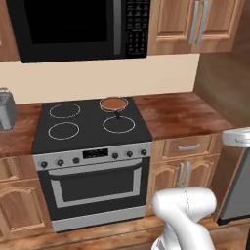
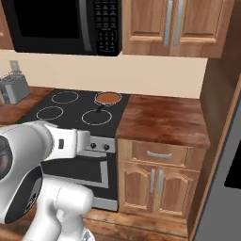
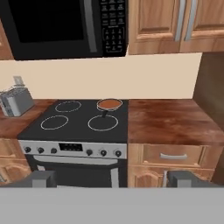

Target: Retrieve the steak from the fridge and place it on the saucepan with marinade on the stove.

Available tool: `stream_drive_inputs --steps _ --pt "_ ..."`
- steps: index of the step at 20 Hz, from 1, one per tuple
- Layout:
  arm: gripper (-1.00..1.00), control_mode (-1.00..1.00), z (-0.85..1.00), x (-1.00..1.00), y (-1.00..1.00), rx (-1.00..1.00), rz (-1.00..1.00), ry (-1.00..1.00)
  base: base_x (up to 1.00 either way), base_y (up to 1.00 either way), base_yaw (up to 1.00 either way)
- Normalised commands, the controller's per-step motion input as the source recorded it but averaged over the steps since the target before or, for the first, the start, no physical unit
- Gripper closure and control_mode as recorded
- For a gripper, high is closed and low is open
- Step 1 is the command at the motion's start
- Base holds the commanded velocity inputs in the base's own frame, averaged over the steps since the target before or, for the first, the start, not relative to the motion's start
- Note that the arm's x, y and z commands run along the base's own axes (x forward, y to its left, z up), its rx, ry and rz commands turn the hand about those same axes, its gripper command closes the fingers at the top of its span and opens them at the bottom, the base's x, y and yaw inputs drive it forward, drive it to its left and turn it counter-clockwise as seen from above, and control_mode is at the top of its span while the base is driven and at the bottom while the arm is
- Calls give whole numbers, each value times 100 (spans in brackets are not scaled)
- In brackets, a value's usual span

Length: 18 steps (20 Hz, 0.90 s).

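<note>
Just saucepan on stove rear-right burner, reddish-brown marinade inside

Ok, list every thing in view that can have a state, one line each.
hand: open, holding nothing.
saucepan: upright on the stove's back right burner, marinade inside, no steak on it.
stove: oven door shut.
microwave: door shut.
upper cabinets: doors shut.
drawer: shut.
toaster: upright on the counter.

A black microwave hangs on the beige wall. Right of it are brown wooden upper cabinets; below it, a dark wooden counter and a grey metal toaster.
</note>
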Motion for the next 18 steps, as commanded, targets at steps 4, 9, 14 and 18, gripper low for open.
stream_drive_inputs --steps 4,9,14,18 --pt "-100 100 0 0 0 0 0 0 -10 -82 0" --pt "-100 100 0 0 0 0 0 0 -20 -83 0" --pt "-100 100 0 0 0 0 0 0 -27 -89 0" --pt "-100 100 0 0 0 0 0 0 -33 -88 0"
